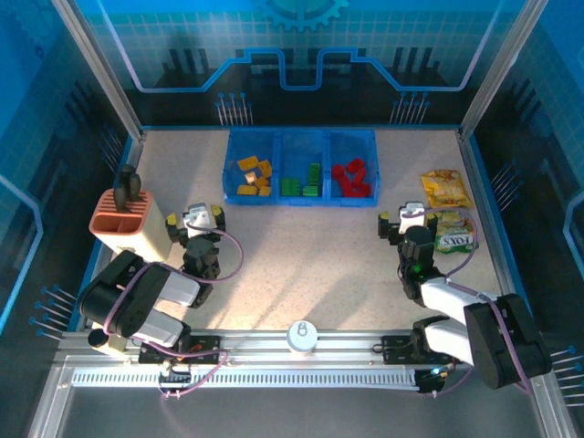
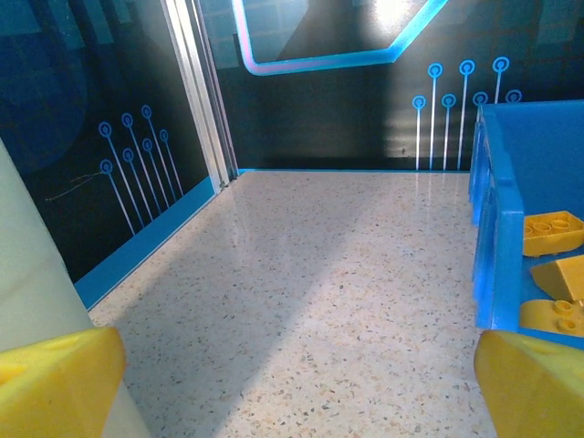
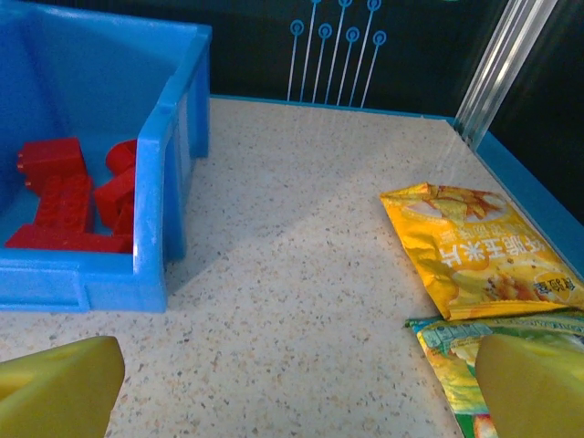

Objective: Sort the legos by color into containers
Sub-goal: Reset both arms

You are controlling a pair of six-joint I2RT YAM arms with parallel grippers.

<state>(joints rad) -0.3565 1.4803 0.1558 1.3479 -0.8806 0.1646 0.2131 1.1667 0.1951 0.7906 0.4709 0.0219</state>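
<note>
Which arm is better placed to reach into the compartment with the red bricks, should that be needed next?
Probably the right: the red bricks lie at the right end of the tray, nearest the open right gripper. The open left gripper sits toward the yellow end.

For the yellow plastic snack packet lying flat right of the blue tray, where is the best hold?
The yellow plastic snack packet lies flat, its near end against the green snack packet. Probably pinch its free left edge, coming down from above on the side facing the blue plastic tray.
</note>
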